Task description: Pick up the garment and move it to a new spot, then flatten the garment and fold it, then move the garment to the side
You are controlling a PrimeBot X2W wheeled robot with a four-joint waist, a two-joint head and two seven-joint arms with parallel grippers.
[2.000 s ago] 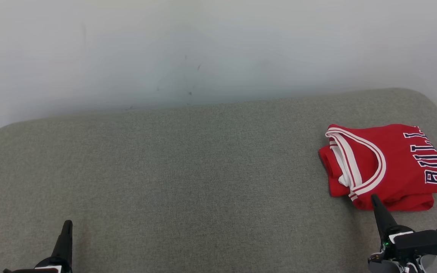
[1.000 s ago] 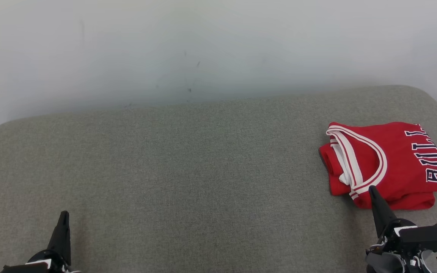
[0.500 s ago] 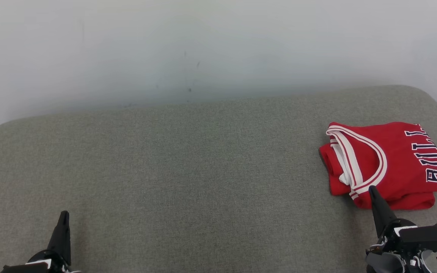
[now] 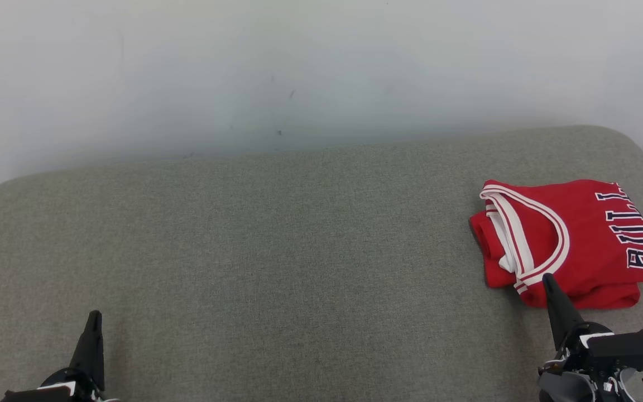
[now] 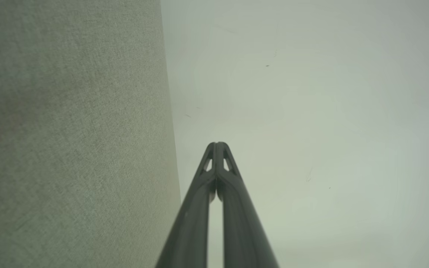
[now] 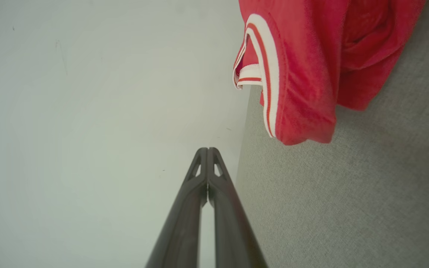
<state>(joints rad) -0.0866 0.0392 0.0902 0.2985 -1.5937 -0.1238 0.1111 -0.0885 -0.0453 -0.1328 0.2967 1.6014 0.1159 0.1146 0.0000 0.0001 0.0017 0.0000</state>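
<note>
saw no change from half a second earlier. found the folded red jersey [image 4: 589, 245] lying by the right edge of the grey cushion [image 4: 299, 268], long axis left to right, neckline pointing left, lettering right. noted left gripper [image 4: 94, 319] and right gripper [image 4: 548, 280] pinched together, empty, the right tip just beside the jersey's near edge.

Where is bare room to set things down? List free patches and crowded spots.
The grey cushion lies bare from its left edge across the middle, between the white wall and the left gripper. Crowded: the right end, where the folded red jersey lies with the right gripper at its near edge.
</note>
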